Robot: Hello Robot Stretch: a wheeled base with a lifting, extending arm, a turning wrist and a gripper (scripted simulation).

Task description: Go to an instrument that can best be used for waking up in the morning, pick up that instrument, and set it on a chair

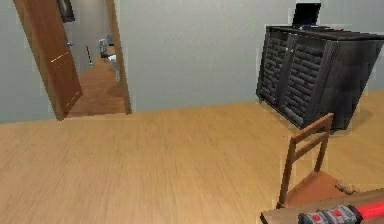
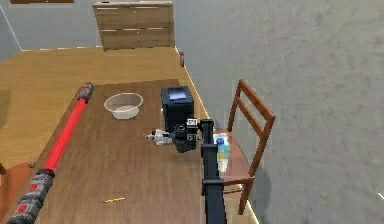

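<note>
Where the tool (image 2: 158, 136) sits above the table (image 2: 110, 170), cannot tell if holding anything, black box (image 2: 178, 100) upright nearby

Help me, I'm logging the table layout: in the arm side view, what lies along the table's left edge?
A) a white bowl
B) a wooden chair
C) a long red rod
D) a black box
C: the long red rod runs along the table's left edge; the white bowl and black box sit farther in, and the wooden chair stands off its right side.
</note>
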